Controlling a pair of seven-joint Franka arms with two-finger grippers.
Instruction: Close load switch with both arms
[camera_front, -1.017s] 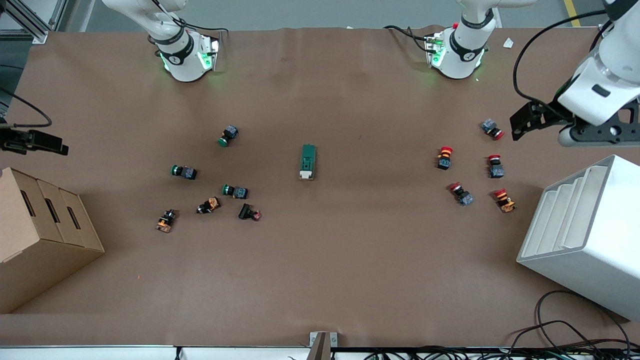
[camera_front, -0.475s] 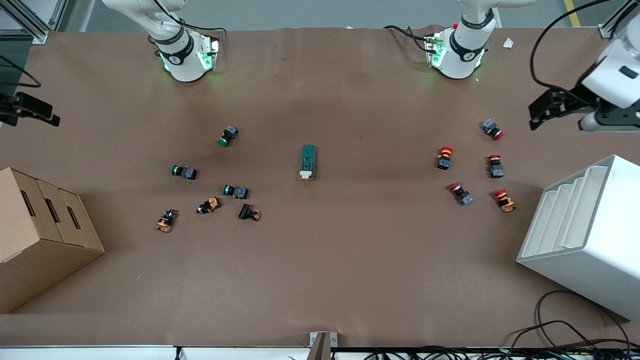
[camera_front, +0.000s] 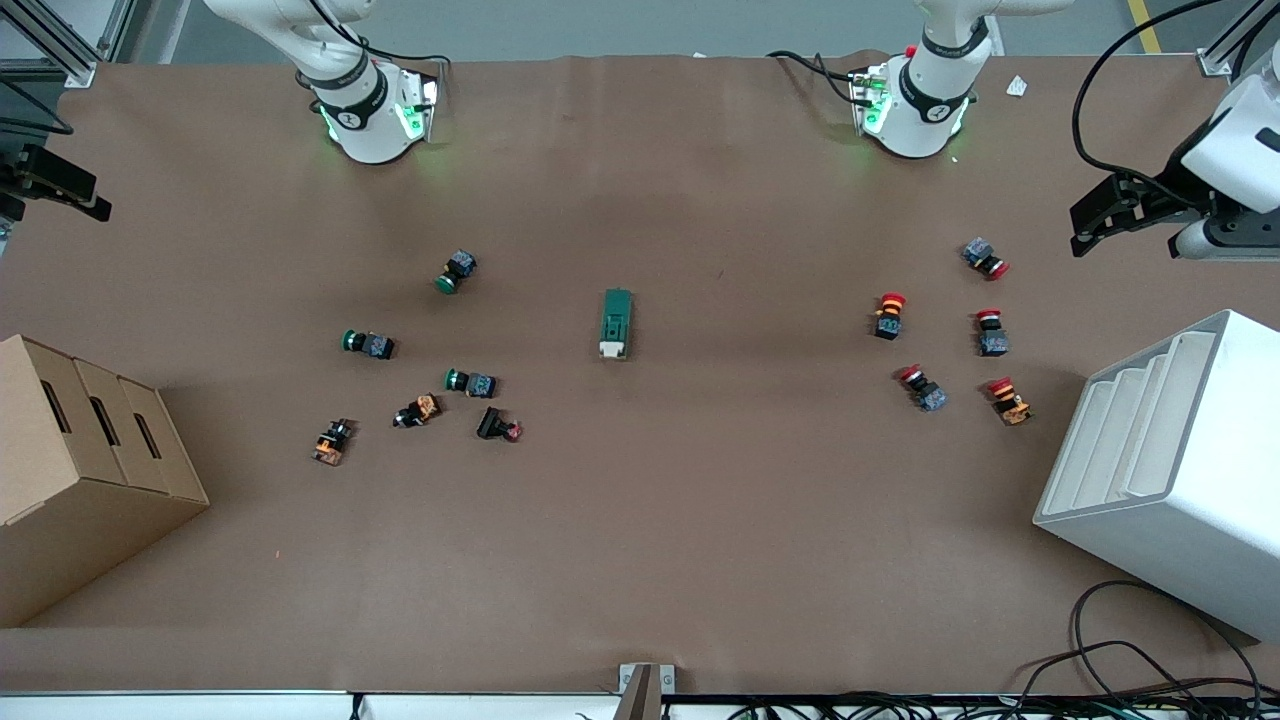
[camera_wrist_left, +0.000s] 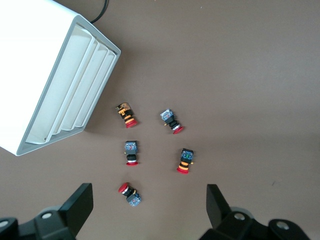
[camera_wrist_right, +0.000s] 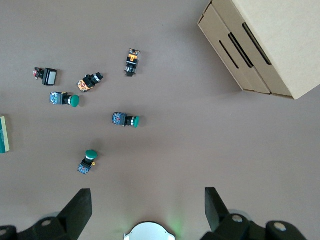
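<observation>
The load switch (camera_front: 617, 323), a dark green oblong block with a white end, lies flat at the middle of the table; only its edge (camera_wrist_right: 3, 134) shows in the right wrist view. Nothing touches it. My left gripper (camera_front: 1090, 225) hangs open over the table's left-arm end, high above the red-capped push buttons (camera_wrist_left: 129, 194); its jaws (camera_wrist_left: 149, 207) are wide apart and empty. My right gripper (camera_front: 70, 190) hangs open and empty over the right-arm end, with that arm's green-lit base (camera_wrist_right: 149, 231) showing below between its jaws (camera_wrist_right: 147, 210).
Several green and orange push buttons (camera_front: 468, 382) lie scattered toward the right arm's end, several red-capped ones (camera_front: 990, 332) toward the left arm's end. A cardboard box (camera_front: 80, 470) and a white slotted rack (camera_front: 1170, 470) stand at the two ends. Cables (camera_front: 1150, 670) trail at the near edge.
Both grippers have drawn outward toward their table ends and toward the bases, away from the load switch. The switch and the buttons have not moved.
</observation>
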